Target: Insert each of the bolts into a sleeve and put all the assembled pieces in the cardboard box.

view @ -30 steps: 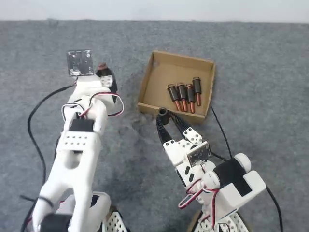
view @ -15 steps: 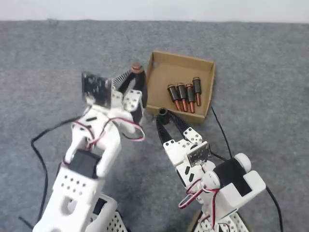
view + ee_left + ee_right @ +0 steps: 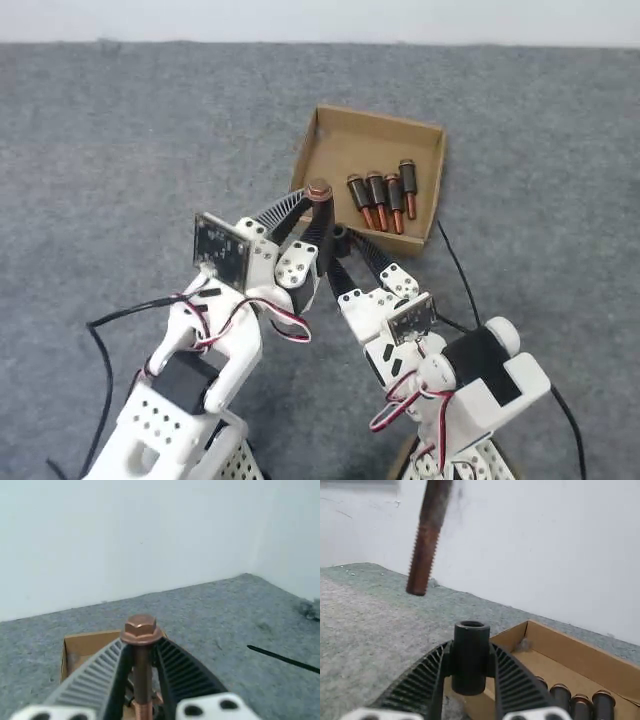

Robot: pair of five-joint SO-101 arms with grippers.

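Bolt (image 3: 141,630) clamped upright in left gripper (image 3: 142,652) hangs higher than, seemingly close to, sleeve (image 3: 470,655) squeezed by right gripper (image 3: 470,672), beside cardboard box (image 3: 372,148) holding four assembled pieces (image 3: 383,200); grey carpet (image 3: 150,120), white wall (image 3: 150,530).

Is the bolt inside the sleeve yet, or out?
Out. The bolt hangs apart from the upright sleeve, its threaded tip clear of the sleeve's open, empty mouth.

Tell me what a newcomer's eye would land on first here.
The left gripper holds a copper bolt upright, threads down, close beside the black sleeve gripped open-end up by the right gripper. Beyond them, four assembled pieces lie side by side in the cardboard box.
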